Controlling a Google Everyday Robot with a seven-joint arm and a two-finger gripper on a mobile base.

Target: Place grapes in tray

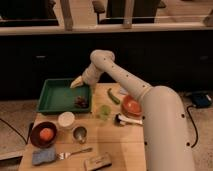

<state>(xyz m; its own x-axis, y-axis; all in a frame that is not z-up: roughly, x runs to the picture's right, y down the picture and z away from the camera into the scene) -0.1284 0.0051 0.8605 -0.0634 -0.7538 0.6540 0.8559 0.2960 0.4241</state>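
The grapes [81,101], a small dark bumpy cluster, lie inside the green tray [55,95] near its front right corner. My gripper [77,83] hangs over the tray's right part, just above and behind the grapes, apart from them. The white arm reaches in from the right across the table.
A long green pepper [113,96] and an orange bowl [132,106] lie right of the tray. A green cup [104,111], a white cup [66,120], a metal cup [79,133], a dark bowl [35,140] holding an orange fruit [46,133], a blue sponge [42,156] and a fork [75,152] stand in front.
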